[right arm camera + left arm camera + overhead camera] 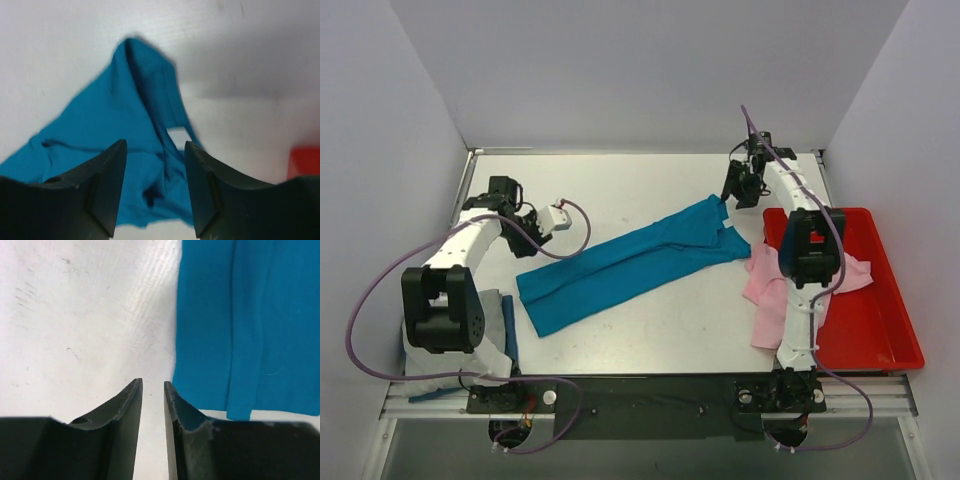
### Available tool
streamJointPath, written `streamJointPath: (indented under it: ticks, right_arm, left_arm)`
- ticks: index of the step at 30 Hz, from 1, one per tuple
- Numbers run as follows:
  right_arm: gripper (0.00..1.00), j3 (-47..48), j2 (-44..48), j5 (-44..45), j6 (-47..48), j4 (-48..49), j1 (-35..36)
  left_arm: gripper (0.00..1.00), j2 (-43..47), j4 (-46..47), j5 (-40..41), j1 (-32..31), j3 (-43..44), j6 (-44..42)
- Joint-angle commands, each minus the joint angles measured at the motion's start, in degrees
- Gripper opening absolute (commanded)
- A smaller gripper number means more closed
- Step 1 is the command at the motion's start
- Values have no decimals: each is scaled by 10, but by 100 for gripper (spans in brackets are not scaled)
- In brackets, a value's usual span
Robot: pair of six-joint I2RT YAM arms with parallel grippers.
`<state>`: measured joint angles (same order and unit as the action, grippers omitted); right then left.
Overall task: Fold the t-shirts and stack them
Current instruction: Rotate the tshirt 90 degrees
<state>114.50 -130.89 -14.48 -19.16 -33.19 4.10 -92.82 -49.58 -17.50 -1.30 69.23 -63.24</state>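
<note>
The teal-blue t-shirt (630, 262) lies folded into a long band, slanting across the table's middle. My left gripper (527, 243) hovers by its left end, jaws a narrow gap apart and empty. In the left wrist view the gripper (153, 382) is over bare table with the teal cloth (250, 325) just to its right. My right gripper (732, 196) is open and empty above the shirt's far right end (140, 125), and the right wrist view shows the gripper (155, 145) there. The pale pink t-shirt (765, 295) lies crumpled at the right. The light grey t-shirt (485, 345) lies near left, under my left arm.
A red tray (870, 300) sits at the right, with the pink shirt draped over its left rim. A dark blue strip (510, 335) shows along the grey shirt's right edge. White walls enclose the table on three sides.
</note>
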Motion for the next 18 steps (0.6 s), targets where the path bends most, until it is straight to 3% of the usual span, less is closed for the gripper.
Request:
streamJointPath:
  ticks: [1, 5, 7, 8, 10, 13, 18]
  right_arm:
    - [38, -150, 158, 60, 11, -19, 2]
    - [24, -293, 228, 81, -3, -20, 25]
    - [12, -343, 241, 92, -15, -19, 38]
    - [1, -364, 241, 90, -21, -15, 40]
    - [0, -380, 228, 75, -40, -8, 39]
    - [0, -356, 172, 58, -55, -10, 34]
    - [0, -206, 59, 13, -95, -42, 21]
  left_arm:
    - [26, -30, 53, -4, 6, 2, 20]
    - [17, -39, 120, 11, 7, -38, -4]
    - [17, -45, 138, 14, 6, -57, -16]
    - [16, -47, 142, 15, 6, -68, -20]
    - [13, -49, 143, 19, 5, -85, -31]
    - [13, -37, 107, 9, 2, -110, -75]
    - [13, -3, 16, -23, -1, -143, -112]
